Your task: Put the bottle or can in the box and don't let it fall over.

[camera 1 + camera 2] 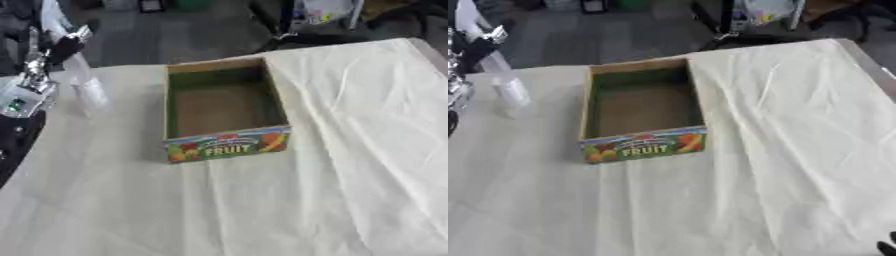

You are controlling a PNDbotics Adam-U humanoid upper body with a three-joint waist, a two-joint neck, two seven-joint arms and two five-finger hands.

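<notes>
An open cardboard box [223,145] with a "FRUIT" label on its front wall stands in the middle of the table, and nothing shows inside it. A clear plastic bottle [90,94] stands upright on the cloth left of the box. My left hand [63,48] hangs at the far left, above and slightly behind the bottle, with dark fingers stretched out and holding nothing. Of my right hand [886,247] only a dark tip shows, in the lower right corner of the right eye view.
A wrinkled cream cloth [350,150] covers the table; its far edge runs just behind the box. My left forearm [17,100] fills the left edge. Dark chairs and clutter [315,20] stand on the floor beyond the table.
</notes>
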